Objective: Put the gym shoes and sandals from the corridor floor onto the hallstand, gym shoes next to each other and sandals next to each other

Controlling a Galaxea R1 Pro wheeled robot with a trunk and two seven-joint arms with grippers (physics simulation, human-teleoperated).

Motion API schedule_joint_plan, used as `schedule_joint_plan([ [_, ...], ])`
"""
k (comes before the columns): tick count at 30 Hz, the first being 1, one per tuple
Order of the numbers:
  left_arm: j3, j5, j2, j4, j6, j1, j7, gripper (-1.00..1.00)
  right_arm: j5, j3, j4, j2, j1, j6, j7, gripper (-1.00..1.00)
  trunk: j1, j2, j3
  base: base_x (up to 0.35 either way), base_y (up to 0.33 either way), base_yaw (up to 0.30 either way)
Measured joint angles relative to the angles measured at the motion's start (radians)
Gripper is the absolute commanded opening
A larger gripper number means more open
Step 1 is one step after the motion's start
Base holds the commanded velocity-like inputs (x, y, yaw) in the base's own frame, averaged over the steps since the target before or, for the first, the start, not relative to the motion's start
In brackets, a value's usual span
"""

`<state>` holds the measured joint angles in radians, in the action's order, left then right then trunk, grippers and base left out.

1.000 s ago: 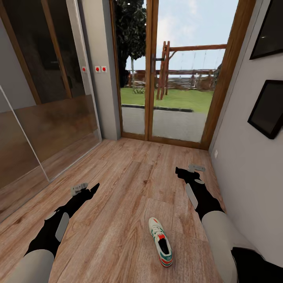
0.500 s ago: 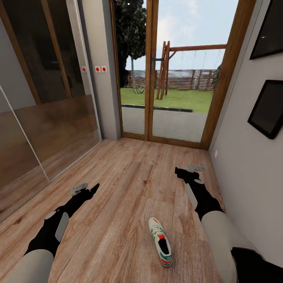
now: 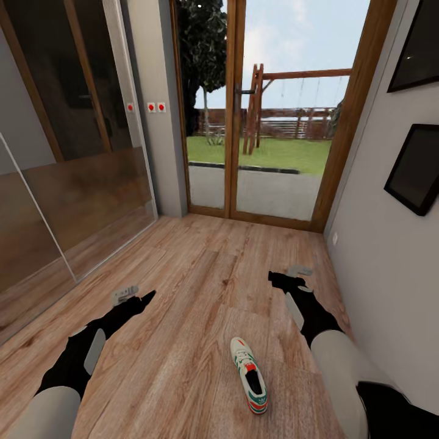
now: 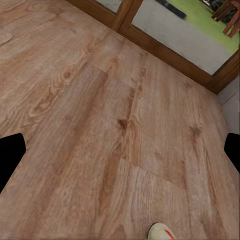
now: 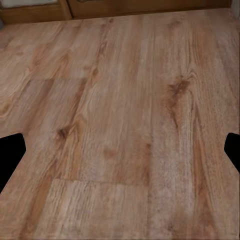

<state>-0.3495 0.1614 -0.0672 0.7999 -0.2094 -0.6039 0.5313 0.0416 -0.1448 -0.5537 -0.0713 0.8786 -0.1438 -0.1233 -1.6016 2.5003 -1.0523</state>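
One gym shoe (image 3: pixel 249 374), two claws, perhaps three wall switches (image 3: pixel 150 107)

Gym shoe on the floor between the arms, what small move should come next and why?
Probably lower the right gripper back toward the gym shoe. The shoe lies alone on the corridor floor, nearer the right arm than the left gripper, and both grippers are open, holding nothing, ahead of the shoe.

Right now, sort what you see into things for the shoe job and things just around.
For the job:
- gym shoe, lying on the corridor floor between the arms
- left gripper and right gripper, both holding nothing

Just around:
- glass door ahead
- dark picture frames on the wall
- red wall switches
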Motion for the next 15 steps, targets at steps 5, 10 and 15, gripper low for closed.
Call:
schedule_joint_plan([
  [5,0.0,0.0,-0.007,0.002,-0.003,0.0,-0.06,1.0,-0.001,0.007,0.05,0.0,0.0,0.0,0.0,1.0,0.0,0.0,0.0,0.0,0.0,0.0],
  [10,-0.001,0.0,-0.009,0.002,-0.003,0.0,-0.096,1.0,0.0,0.012,0.063,0.0,0.0,0.0,0.0,1.0,0.0,0.0,0.0,0.0,0.0,0.0],
  [15,0.001,0.0,-0.008,0.003,-0.003,0.0,-0.111,1.0,0.0,0.013,0.091,-0.001,0.0,0.001,0.0,1.0,0.0,0.0,0.0,0.0,0.0,0.035],
])
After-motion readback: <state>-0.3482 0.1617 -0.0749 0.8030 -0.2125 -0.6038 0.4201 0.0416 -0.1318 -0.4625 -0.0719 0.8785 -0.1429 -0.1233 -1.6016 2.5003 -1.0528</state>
